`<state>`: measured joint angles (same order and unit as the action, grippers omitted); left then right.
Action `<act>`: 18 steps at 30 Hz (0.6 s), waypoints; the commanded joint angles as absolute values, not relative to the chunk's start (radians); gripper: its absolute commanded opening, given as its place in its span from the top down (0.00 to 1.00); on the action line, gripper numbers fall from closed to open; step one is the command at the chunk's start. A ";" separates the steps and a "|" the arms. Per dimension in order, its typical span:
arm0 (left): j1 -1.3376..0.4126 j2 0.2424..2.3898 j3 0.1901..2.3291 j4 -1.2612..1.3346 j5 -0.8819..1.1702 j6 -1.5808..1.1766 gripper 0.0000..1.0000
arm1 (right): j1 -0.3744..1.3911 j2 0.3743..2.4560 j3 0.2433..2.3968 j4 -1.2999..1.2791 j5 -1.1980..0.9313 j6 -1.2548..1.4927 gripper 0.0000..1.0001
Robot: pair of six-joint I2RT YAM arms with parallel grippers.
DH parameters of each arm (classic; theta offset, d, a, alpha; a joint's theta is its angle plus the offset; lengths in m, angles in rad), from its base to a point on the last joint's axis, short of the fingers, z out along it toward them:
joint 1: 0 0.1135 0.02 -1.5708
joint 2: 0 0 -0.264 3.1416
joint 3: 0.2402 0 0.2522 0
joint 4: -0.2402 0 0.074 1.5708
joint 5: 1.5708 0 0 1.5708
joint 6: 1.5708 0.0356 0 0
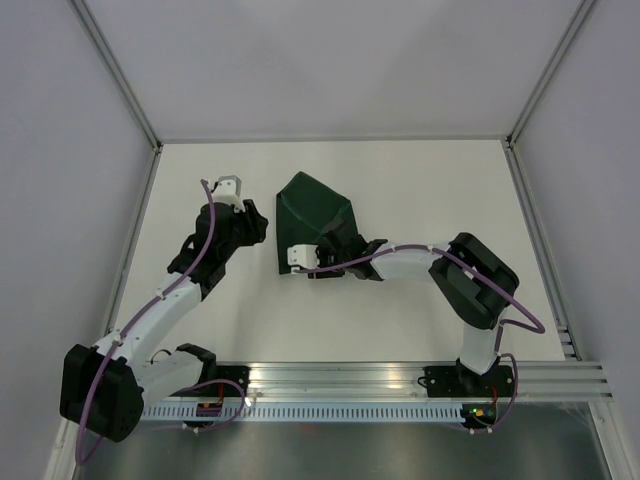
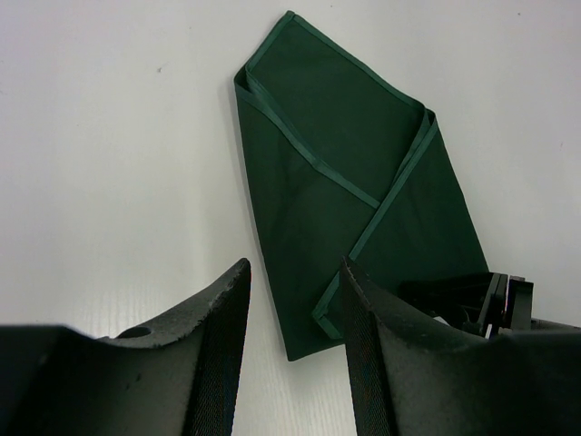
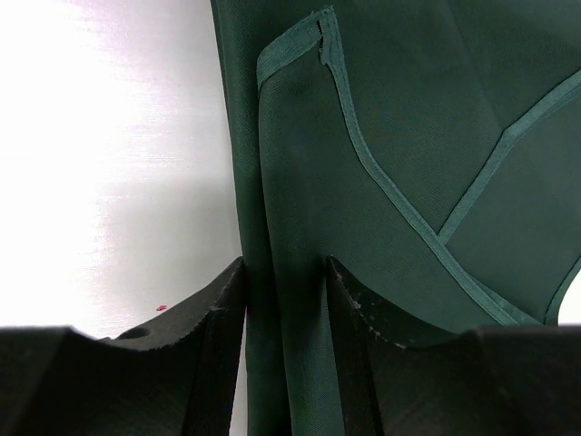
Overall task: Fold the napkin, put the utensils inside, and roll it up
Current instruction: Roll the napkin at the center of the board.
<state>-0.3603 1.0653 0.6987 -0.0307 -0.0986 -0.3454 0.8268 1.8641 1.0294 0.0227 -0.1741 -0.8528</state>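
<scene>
The dark green napkin (image 1: 312, 210) lies folded into a narrow wedge with its hems crossing, at the middle of the white table. It also shows in the left wrist view (image 2: 336, 200) and the right wrist view (image 3: 408, 136). My right gripper (image 1: 322, 250) (image 3: 283, 262) is at the napkin's near left edge, and a raised fold of the cloth fills the gap between its fingers. My left gripper (image 1: 255, 225) (image 2: 295, 263) is open and empty, just left of the napkin, its fingers well above the table. The utensils are hidden.
The white table (image 1: 420, 190) has grey walls at the back and on both sides. A metal rail (image 1: 400, 375) with the arm bases runs along the near edge. The right gripper's body shows in the left wrist view (image 2: 495, 300).
</scene>
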 commanded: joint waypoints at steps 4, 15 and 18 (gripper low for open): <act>-0.364 1.083 0.741 -0.046 -0.066 -0.295 0.50 | 0.819 1.911 1.051 -0.055 -0.239 -0.857 0.54; -0.364 1.121 0.749 -0.029 -0.037 -0.302 0.50 | 0.798 1.945 1.109 -0.169 -0.296 -0.890 0.59; -0.364 1.131 0.747 -0.025 -0.031 -0.304 0.50 | 0.798 1.951 1.123 -0.189 -0.301 -0.888 0.60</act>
